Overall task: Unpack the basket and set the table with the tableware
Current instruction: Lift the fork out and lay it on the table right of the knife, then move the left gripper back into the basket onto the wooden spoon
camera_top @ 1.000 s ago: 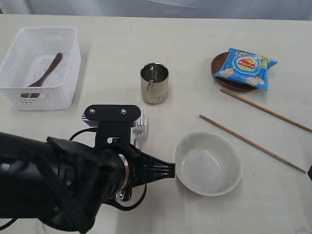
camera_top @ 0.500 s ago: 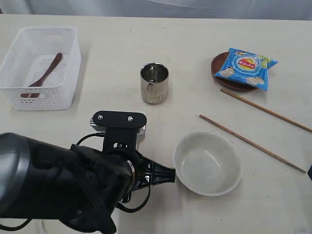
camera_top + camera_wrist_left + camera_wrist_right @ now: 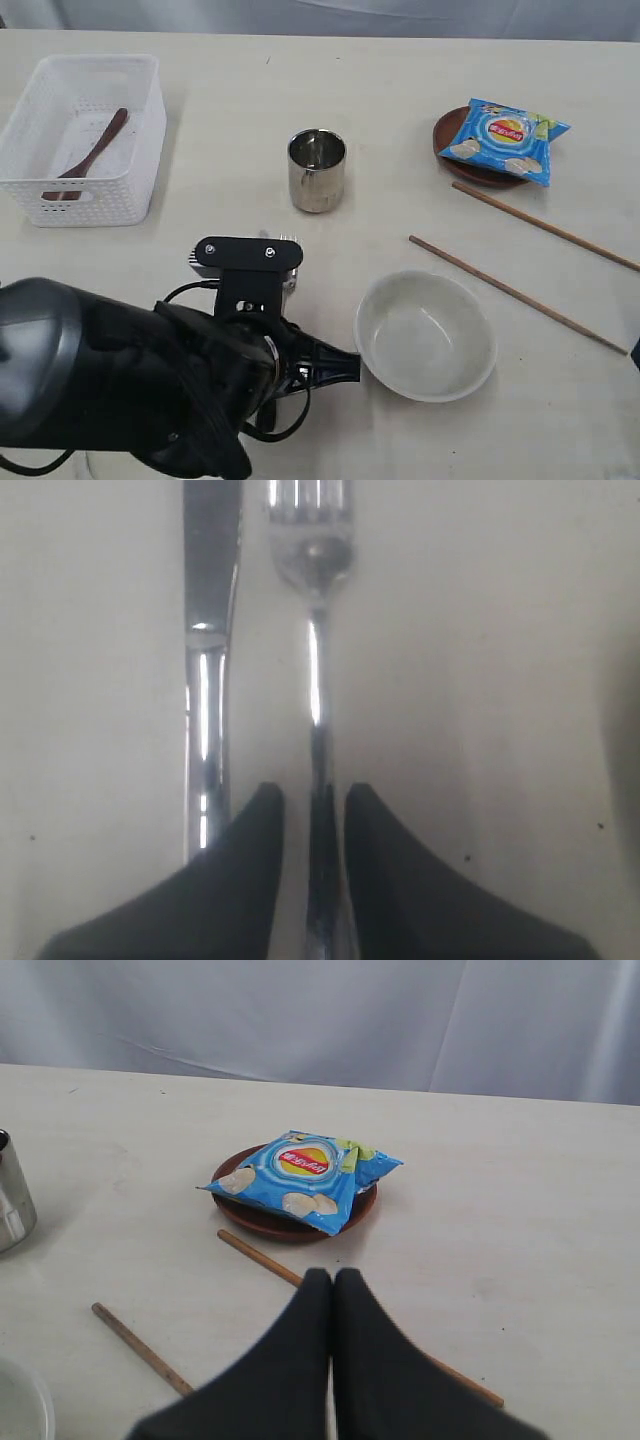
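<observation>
A silver fork and knife lie side by side on the cream table. My left gripper is open, its jaws straddling the fork handle with a thin gap on each side. In the exterior view the black left arm hides both pieces. The white basket holds the wooden spoon. The steel cup, the off-white bowl and two chopsticks lie on the table. My right gripper is shut and empty above a chopstick.
A blue chip bag lies on the dark brown plate at the back right. The bowl sits just right of the left arm. The cup stands between the basket and the plate.
In the exterior view the left arm has come down a little toward the table. It now covers the fork tines that showed beside it one second ago.
</observation>
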`<state>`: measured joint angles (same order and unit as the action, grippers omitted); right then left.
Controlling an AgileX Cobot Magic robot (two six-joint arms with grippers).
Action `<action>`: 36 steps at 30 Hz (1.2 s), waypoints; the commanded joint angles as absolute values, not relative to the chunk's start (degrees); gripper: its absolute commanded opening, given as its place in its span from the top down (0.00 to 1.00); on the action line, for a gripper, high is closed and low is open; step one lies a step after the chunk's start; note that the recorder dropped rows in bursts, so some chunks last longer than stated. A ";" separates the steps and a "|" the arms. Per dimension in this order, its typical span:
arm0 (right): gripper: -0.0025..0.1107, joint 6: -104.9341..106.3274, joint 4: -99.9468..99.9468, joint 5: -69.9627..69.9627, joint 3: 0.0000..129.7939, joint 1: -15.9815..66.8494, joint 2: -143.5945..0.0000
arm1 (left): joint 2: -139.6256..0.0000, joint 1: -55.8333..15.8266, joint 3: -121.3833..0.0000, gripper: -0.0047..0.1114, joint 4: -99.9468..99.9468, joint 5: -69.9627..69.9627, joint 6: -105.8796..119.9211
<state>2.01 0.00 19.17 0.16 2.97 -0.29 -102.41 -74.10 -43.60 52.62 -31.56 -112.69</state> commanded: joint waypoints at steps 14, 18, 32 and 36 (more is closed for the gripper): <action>0.98 1.96 0.45 19.17 0.00 3.08 0.00 | -97.45 -74.52 -48.31 0.71 58.13 -39.28 -105.68; 0.98 1.96 0.45 19.17 0.00 3.08 0.00 | -96.68 -72.15 -48.55 0.71 53.04 -41.18 -102.54; 0.98 1.96 0.45 19.17 0.00 3.08 0.00 | -97.30 -57.85 -52.93 0.61 27.03 -36.39 -57.10; 0.98 1.96 0.45 19.17 0.00 3.08 0.00 | -97.30 -57.85 -61.32 0.61 34.57 -51.96 -53.73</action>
<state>2.01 0.00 19.17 0.16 2.97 -0.29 -97.36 -57.95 -55.96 30.09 -41.95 -57.02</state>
